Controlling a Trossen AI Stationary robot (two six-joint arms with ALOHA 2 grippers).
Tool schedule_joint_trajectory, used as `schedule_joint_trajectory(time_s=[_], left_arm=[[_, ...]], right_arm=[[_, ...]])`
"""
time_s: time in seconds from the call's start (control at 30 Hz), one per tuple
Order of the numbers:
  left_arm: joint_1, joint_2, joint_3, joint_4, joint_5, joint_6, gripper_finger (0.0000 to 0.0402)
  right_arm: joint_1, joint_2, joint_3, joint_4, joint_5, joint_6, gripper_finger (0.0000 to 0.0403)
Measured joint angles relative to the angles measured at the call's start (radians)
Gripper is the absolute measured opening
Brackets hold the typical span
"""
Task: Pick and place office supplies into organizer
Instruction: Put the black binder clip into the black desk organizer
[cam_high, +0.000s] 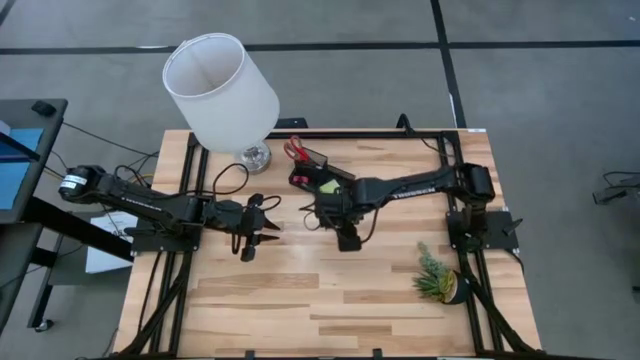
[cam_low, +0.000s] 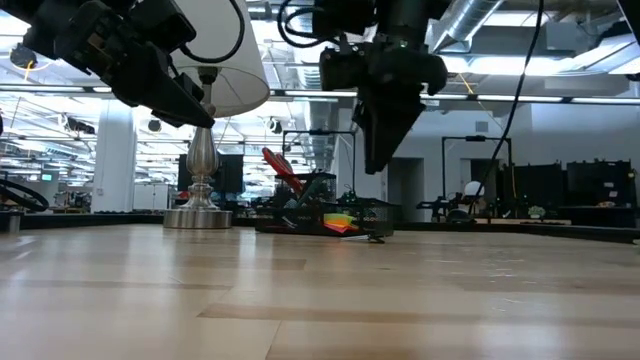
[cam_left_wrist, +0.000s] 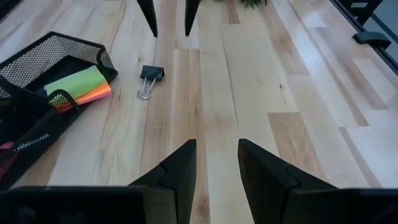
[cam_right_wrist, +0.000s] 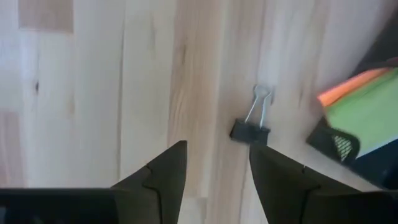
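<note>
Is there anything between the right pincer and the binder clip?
No. In the right wrist view, only bare wood separates the right pincer from the binder clip.

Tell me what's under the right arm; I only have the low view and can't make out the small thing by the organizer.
Observer: It's a black binder clip lying flat on the wood table, apart from the organizer, wire handles pointing away from the right gripper.
Operator: Say how the jaws stand.
Observer: Open, empty, hanging above the clip without touching it.
Operator: Report what's already in the tray.
Observer: A lime-green sticky-note pad with an orange layer beneath it, inside the mesh tray.
Operator: Check the left arm.
Observer: The left gripper is open and empty, off to the side, aimed across the table at the clip.
</note>
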Motion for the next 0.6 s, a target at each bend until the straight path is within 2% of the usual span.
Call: schedule_joint_trajectory(time_s=[0.1,0.27,0.43,0.6], left_arm=[[0.000,0.008,0.000,0.009,0.000,-0.006,0.0112],[0.000,0.019,0.000,0.009,-0.002,-0.013,0.0112],[-0.001,0.026,0.000,0.010,0.002,-0.026,0.0112],[-0.002,0.037,0.000,0.015,0.005,-0.026,0.0112]], right_arm=[[0.014,0.000,0.000,0.023,0.046,0.047,0.0178],[0.007,0.000,0.000,0.019,0.050,0.181,0.0213],[0.003,0.000,-0.019,0.029,0.049,0.153,0.0245],[-0.021,0.001,-0.062,0.055,0.034,0.213,0.0250]])
